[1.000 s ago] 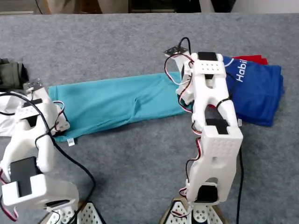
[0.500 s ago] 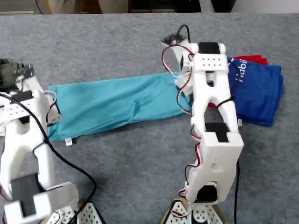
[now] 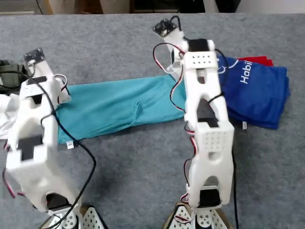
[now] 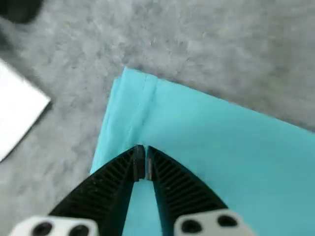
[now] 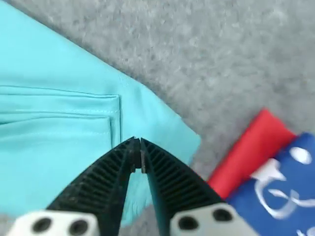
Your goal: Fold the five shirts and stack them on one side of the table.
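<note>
On the grey table (image 3: 119, 162), the left gripper (image 4: 141, 163) and the right gripper (image 5: 138, 155) hung over the teal shirt (image 3: 119, 105), jaws pressed together.

Blue shirt (image 3: 262, 95): white lettering (image 3: 248, 72), seemingly partial.

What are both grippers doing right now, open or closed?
Left gripper: jaws closed, nothing held, over the teal shirt.
Right gripper: jaws closed, nothing held.

Long teal shirt (image 3: 119, 105) flat on the gray table (image 3: 119, 43), left arm (image 3: 33, 124) and right arm (image 3: 205, 109) over its ends. At the right, blue shirt (image 3: 262, 95) on a red shirt (image 3: 259, 60); at the left edge, white cloth (image 3: 5, 112).
</note>
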Motion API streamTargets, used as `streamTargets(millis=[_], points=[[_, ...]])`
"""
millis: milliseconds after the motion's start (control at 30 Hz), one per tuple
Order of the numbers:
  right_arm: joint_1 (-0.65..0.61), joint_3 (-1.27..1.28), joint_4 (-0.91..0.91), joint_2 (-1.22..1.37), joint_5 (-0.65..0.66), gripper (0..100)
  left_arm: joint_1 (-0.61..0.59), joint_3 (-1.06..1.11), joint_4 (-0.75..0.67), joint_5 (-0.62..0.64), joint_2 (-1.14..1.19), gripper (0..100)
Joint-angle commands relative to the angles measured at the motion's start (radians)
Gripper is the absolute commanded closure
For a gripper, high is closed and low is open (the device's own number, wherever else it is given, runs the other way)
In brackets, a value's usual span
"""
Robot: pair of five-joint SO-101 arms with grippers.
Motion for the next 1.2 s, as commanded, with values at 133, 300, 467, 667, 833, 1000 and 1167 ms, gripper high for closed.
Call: streamTargets(millis=[133,300,467,667,833,1000,1167], points=[[0.064,-0.222,0.028,0.211,-0.002,99.6,-0.060,-0.226,0.060,-0.012,0.136,98],[0.079,-0.432,0.178,0.248,0.092,99.6,-0.064,-0.227,0.052,-0.012,0.127,98],[0.038,-0.633,0.272,0.246,0.124,99.6,-0.052,-0.249,0.147,-0.075,0.059,98],[-0.021,-0.895,0.402,0.245,0.129,99.6,-0.055,-0.258,0.359,-0.092,-0.182,95],[0.013,-0.871,0.402,0.200,0.124,99.6,-0.158,-0.255,0.531,-0.135,-0.237,85],[0.018,-0.705,0.402,0.065,0.124,99.6,-0.178,-0.229,0.542,-0.236,-0.156,79],[0.013,-0.565,0.402,-0.065,0.129,99.6,-0.175,-0.273,0.517,-0.239,0.001,77]])
